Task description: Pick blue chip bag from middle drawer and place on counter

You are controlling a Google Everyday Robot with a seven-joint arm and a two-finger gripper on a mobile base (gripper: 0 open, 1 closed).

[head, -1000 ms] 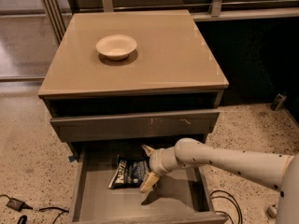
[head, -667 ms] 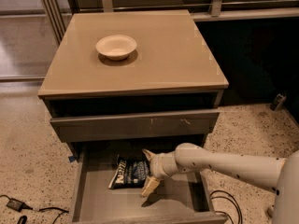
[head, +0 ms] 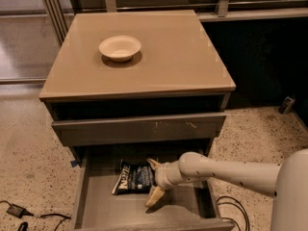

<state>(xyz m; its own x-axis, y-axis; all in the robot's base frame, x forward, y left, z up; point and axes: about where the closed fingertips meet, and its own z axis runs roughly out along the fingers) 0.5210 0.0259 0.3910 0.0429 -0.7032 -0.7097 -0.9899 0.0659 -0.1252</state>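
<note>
The blue chip bag (head: 131, 178) lies flat on the grey floor of the pulled-out middle drawer (head: 115, 211), toward the back and left of centre. My gripper (head: 153, 182) is down inside the drawer at the bag's right edge. It is open, with one cream finger (head: 153, 163) behind the bag's corner and the other (head: 154, 198) in front of it. My white arm reaches in from the right. The tan counter (head: 163, 57) is the top of the cabinet above.
A cream bowl (head: 120, 47) sits on the counter's back left. A closed grey drawer front (head: 139, 128) overhangs the back of the open drawer. Black cables lie on the speckled floor at the left (head: 19, 211) and the right (head: 232, 207).
My gripper has shifted slightly down at the bag's right edge. The bag has not moved.
</note>
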